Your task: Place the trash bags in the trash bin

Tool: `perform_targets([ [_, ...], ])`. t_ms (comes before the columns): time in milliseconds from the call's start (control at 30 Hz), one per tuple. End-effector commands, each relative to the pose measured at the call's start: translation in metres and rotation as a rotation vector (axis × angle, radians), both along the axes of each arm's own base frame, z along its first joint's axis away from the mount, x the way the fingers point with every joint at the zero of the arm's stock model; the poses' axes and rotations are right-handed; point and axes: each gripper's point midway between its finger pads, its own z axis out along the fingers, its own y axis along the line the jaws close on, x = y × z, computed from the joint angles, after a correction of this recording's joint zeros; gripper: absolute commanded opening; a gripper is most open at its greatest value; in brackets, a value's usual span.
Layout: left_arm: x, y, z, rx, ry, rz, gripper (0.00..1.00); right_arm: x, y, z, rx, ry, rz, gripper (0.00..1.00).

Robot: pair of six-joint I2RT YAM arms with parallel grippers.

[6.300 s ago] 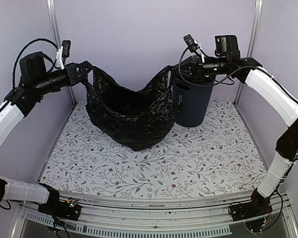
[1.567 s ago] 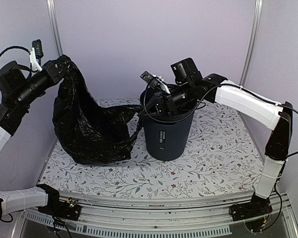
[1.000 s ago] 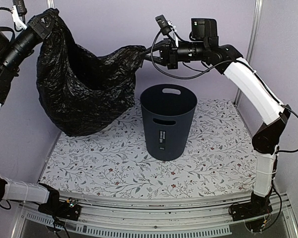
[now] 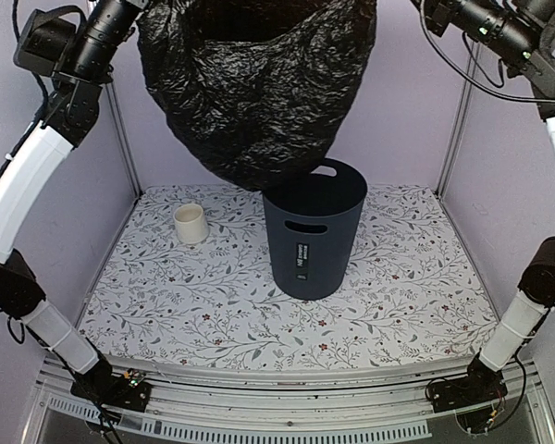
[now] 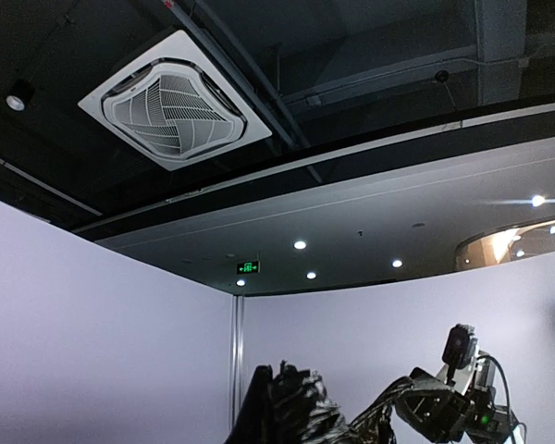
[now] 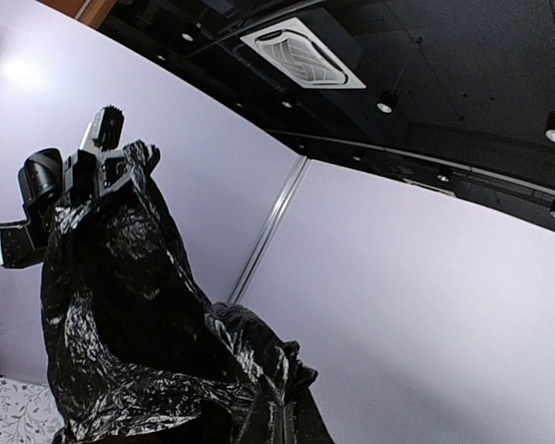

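The black trash bag [image 4: 254, 83] hangs stretched between my two raised grippers. Its lowest point sags to just above the left back rim of the dark grey trash bin [image 4: 313, 231], which stands upright at mid table. My left gripper [image 4: 137, 9] is shut on the bag's left top edge; the bunched plastic shows in the left wrist view [image 5: 296, 412]. My right gripper [image 4: 424, 9] is shut on the right top edge, and the bag fills the lower left of the right wrist view [image 6: 139, 333]. My own fingertips are hidden by plastic in both wrist views.
A small cream cup [image 4: 191, 223] stands on the floral tabletop [image 4: 213, 314] left of the bin. Purple walls and metal posts [image 4: 457, 102] close in the back and sides. The left gripper [image 6: 102, 157] shows in the right wrist view.
Both arms have lifted the bag higher and moved it right, so it now hangs over the bin's rim instead of left of it. The cream cup has come into sight.
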Motion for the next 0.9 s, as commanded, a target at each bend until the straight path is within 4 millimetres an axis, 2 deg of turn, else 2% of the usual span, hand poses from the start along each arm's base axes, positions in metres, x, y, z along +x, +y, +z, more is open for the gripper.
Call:
perform_targets([
  [0, -0.008, -0.025, 0.000, -0.009, -0.022, -0.052, 0.00, -0.007, -0.031, 0.016, 0.032, -0.056, -0.150, 0.02],
  [133, -0.006, -0.045, -0.007, 0.016, -0.025, -0.048, 0.00, -0.014, -0.044, 0.020, 0.034, -0.077, -0.195, 0.02],
  [267, 0.009, -0.058, -0.027, 0.054, 0.022, -0.019, 0.00, -0.008, -0.039, 0.007, 0.008, -0.042, -0.192, 0.02],
  [367, 0.018, -0.057, -0.044, 0.069, 0.054, 0.024, 0.00, -0.006, -0.034, 0.001, -0.010, -0.033, -0.180, 0.02],
  [467, 0.024, -0.050, -0.057, 0.085, 0.078, 0.096, 0.00, -0.005, -0.029, -0.002, -0.025, -0.033, -0.154, 0.02],
  [567, 0.034, -0.041, -0.073, 0.107, 0.106, 0.198, 0.00, 0.003, -0.020, -0.010, -0.042, -0.014, -0.141, 0.02],
  [700, 0.068, -0.025, -0.095, 0.119, 0.181, 0.303, 0.00, 0.018, -0.008, -0.020, -0.059, 0.002, -0.132, 0.02],
  [867, 0.121, -0.008, -0.111, 0.102, 0.265, 0.276, 0.00, 0.028, -0.004, -0.013, -0.034, -0.022, -0.150, 0.02],
])
